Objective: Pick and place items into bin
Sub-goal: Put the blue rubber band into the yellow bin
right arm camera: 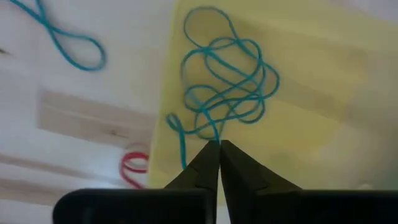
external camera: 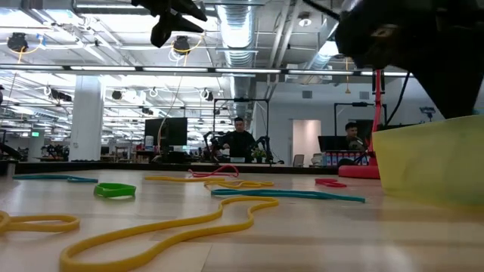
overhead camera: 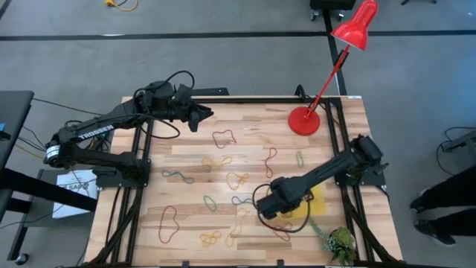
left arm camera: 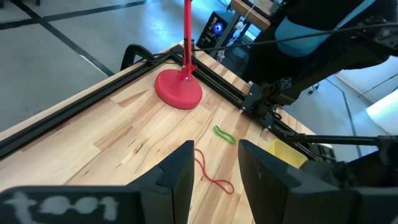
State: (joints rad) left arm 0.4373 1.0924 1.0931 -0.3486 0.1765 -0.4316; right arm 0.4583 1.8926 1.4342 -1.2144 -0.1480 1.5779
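Right wrist: blue bands (right arm camera: 224,93), bin (right arm camera: 311,106)

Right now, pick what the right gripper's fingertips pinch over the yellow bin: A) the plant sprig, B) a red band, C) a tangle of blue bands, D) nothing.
C: in the right wrist view, the right gripper is closed on a tangle of blue bands hanging over the yellow bin.

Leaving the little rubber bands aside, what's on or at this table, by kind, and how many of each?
Robot arms: 2 (left arm, right arm)
Red lamp: 1
Yellow bin: 1
Green plant sprig: 1
Total: 5
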